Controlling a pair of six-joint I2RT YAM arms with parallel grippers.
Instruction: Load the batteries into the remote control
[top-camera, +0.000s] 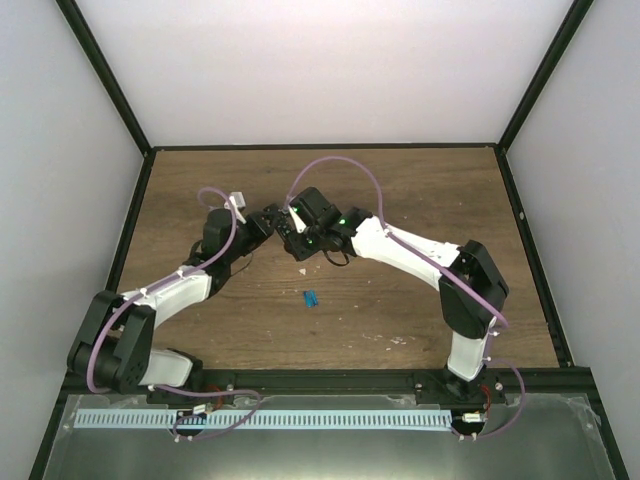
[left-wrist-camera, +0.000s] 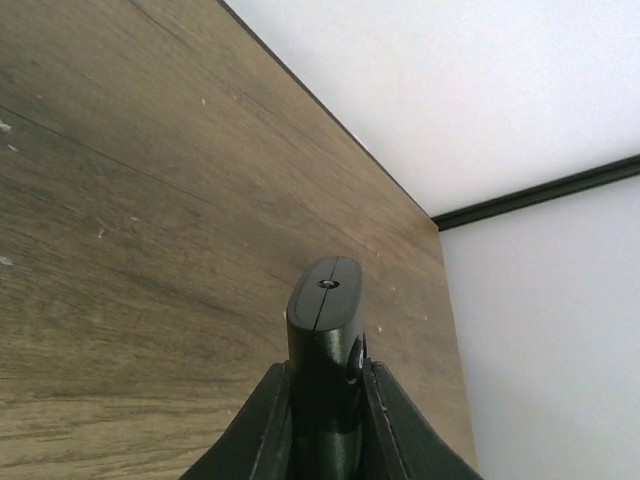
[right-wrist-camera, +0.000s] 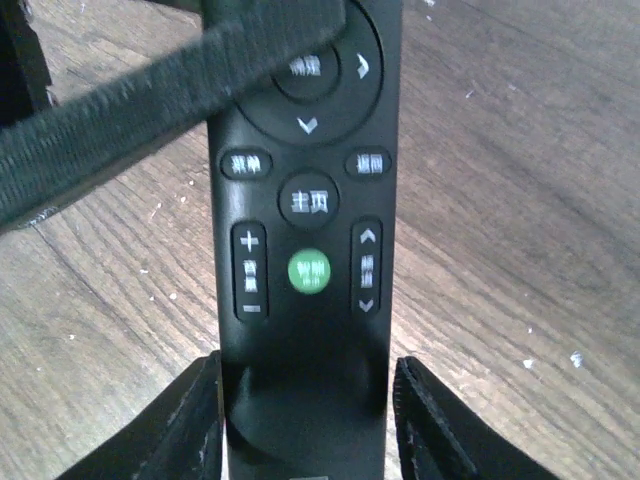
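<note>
From above, your two arms have their wrists nearly nose to nose over the middle of the wooden table (top-camera: 420, 190). The left gripper (top-camera: 268, 222) and the right gripper (top-camera: 296, 240) sit just beside each other, a knot of black with small green lights on it. Nearer the arm bases, well apart from both grippers, two blue batteries lie side by side on the bare wood. A few pale specks (top-camera: 396, 340) dot the boards to their right.

On your left wrist camera, there's the remote control (left-wrist-camera: 325, 300), seen end-on. Its rounded black end points toward the lens and hangs above the planks. Both left fingers (left-wrist-camera: 268, 420) are pressed flat against its sides, so that pincer is clamped tight on the remote.

Over to your right wrist camera: the remote's button face fills the view, with a green button in the middle and white-marked keys around it. Its near end sits between the right fingers (right-wrist-camera: 190, 420). One finger looks to be touching the casing, while a thin sliver of wood shows beside the other. You cannot tell from here whether this pincer is really pinching. A dark textured bar (right-wrist-camera: 150, 110) slants across the top of the remote.
</note>
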